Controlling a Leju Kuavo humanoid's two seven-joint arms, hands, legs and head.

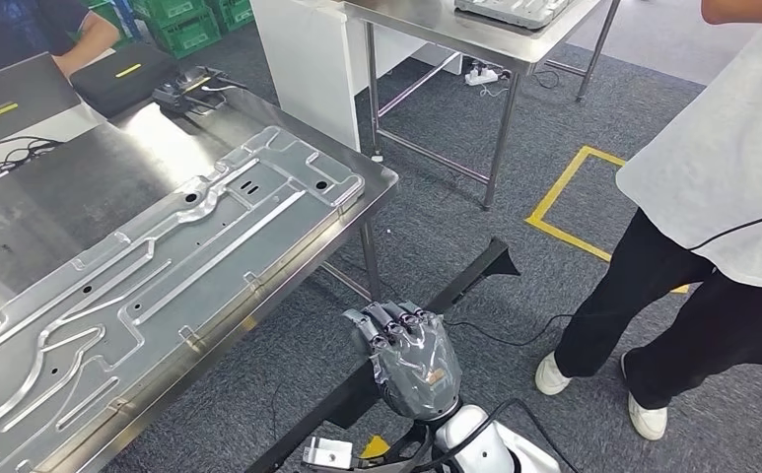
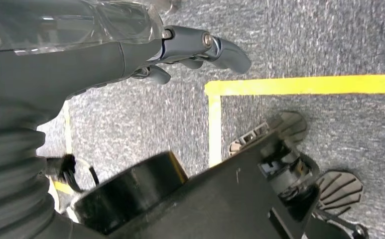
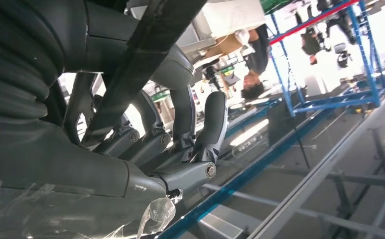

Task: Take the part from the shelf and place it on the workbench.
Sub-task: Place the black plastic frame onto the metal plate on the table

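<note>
One right robot hand (image 1: pixel 411 355) hangs low beside the counter (image 1: pixel 377 182), fingers curled in, gripping nothing; the left robot hand (image 2: pixel 130 55) likewise hangs closed over carpet. A large stamped metal part (image 1: pixel 160 266) already lies flat on the counter, so placement looks done. A bystander (image 1: pixel 712 217) is cut off at frame's edge.

The right hand (image 1: pixel 408 357) hangs low, knuckles up, its fingers (image 3: pixel 211 122) curled, holding nothing. The left hand (image 2: pixel 130 55) hangs low with its fingers (image 2: pixel 225 50) curled, holding nothing.
</note>
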